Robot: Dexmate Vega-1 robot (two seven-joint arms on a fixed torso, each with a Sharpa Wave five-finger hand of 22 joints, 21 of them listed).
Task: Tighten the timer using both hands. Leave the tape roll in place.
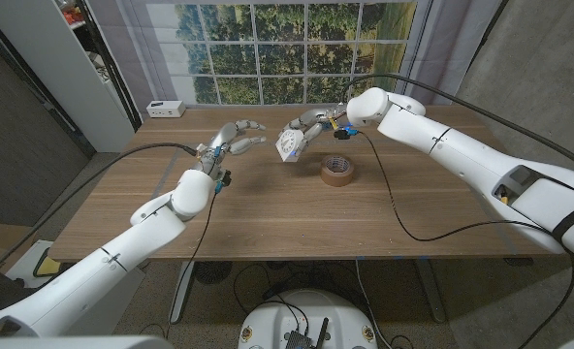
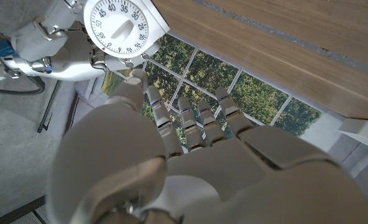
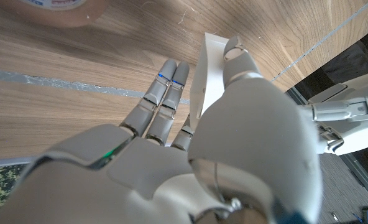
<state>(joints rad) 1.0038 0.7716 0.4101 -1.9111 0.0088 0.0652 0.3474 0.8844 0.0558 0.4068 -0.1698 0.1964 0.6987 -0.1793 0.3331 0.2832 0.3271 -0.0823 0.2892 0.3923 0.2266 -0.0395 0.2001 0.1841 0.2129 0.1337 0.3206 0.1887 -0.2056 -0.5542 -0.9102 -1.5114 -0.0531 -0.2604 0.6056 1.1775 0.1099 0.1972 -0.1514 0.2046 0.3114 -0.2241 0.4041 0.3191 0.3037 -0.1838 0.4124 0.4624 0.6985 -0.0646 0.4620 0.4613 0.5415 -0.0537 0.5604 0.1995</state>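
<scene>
One robot hand (image 1: 306,126), the right, grips the timer (image 1: 289,145), dial facing the open left robot hand (image 1: 234,139)

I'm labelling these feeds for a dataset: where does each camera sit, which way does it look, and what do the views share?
Head view: fixed on the robot's head, looking down over both arms at the wooden table and tape roll.
Left wrist view: behind the left hand, facing the timer.
Right wrist view: behind the right hand, which grips the timer's body.
Shared: the timer appears in all three.
</scene>
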